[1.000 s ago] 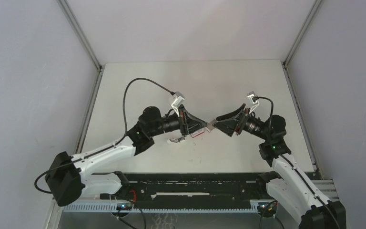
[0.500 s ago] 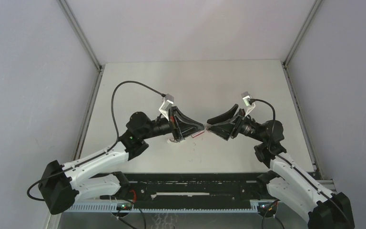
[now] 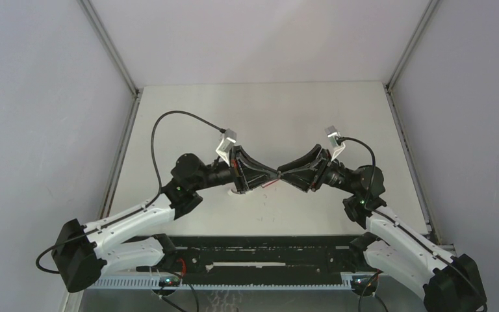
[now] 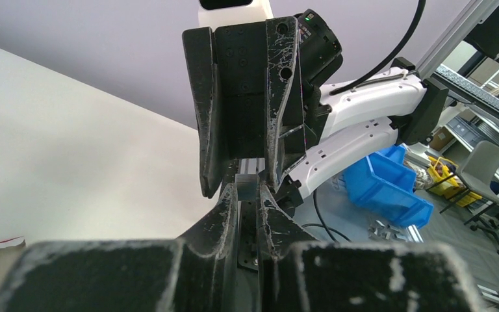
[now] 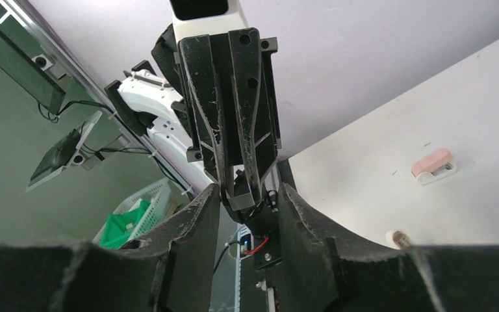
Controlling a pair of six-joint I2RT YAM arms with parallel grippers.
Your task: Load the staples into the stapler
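My left gripper (image 3: 273, 174) and right gripper (image 3: 282, 175) meet tip to tip above the middle of the table. In the left wrist view the left gripper (image 4: 248, 196) is shut on a short silvery-grey staple strip (image 4: 247, 187) that sticks out past its tips. The right gripper (image 5: 247, 198) is open, with a finger on either side of the strip (image 5: 242, 196) and not touching it. The red-and-white box (image 3: 269, 184) lies on the table below the tips and also shows in the left wrist view (image 4: 2, 246). A small pink-and-white stapler (image 5: 433, 164) lies on the table, under the left gripper (image 3: 239, 191).
The white table (image 3: 266, 110) has metal rails along its left and right sides and walls around it. A small round object (image 5: 399, 238) lies near the stapler. The left arm's cable (image 3: 169, 123) loops over the table's left half.
Both grippers have risen. The right gripper has moved in until its open fingers reach round the left gripper's tips and the strip.
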